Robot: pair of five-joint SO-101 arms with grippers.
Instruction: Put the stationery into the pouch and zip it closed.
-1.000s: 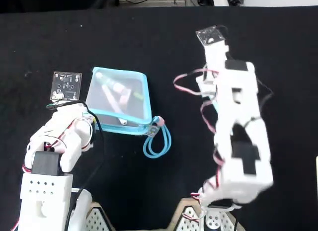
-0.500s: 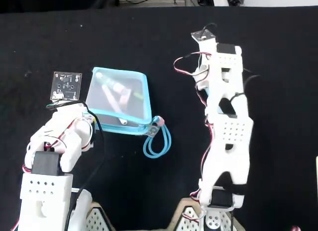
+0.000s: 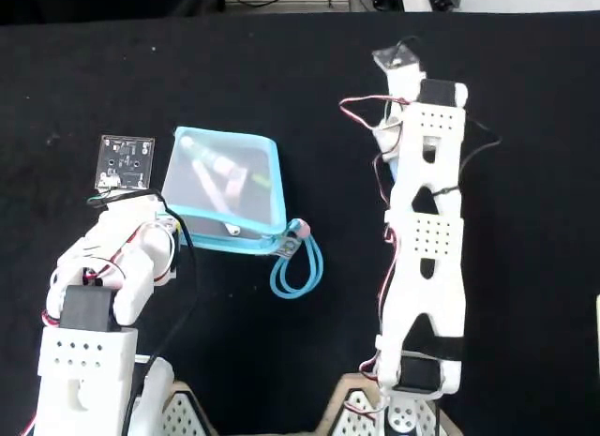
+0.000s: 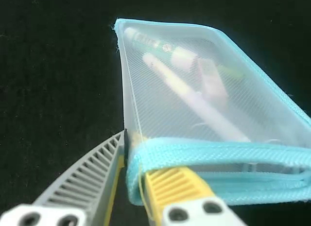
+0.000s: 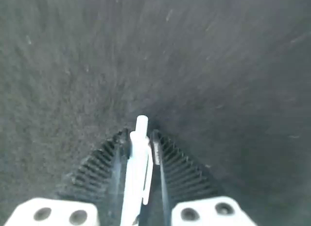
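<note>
The left arm point(image 3: 117, 258) sits at the near left of the desk point(image 3: 281, 70), its jaws clamped on a corner of the blue-trimmed mesh pouch point(image 3: 223, 190), right at the zip band. The pouch lies flat beside it, and several pens and a small eraser-like block point(image 4: 211, 85) show through the mesh. A blue loop strap point(image 3: 298, 267) trails from its other near corner.

The right arm point(image 3: 427, 239) is stretched out along the right side, well apart from the pouch. Its jaws grip a light blue pen point(image 5: 138, 153) lengthwise, with the tip poking past the fingertips above bare desk.

The step in hand looks like carrying this pen to the pouch. To do it well, the right arm should swing in toward the zip side and bring the pen low, pointing into the mouth, not across it. The exposed tip is short, so the jaws themselves must reach the opening before letting go. How wide the mouth gapes is hard to tell. The left grip should hold firm to keep the band from sliding, then brace the pouch for the zip pull.
</note>
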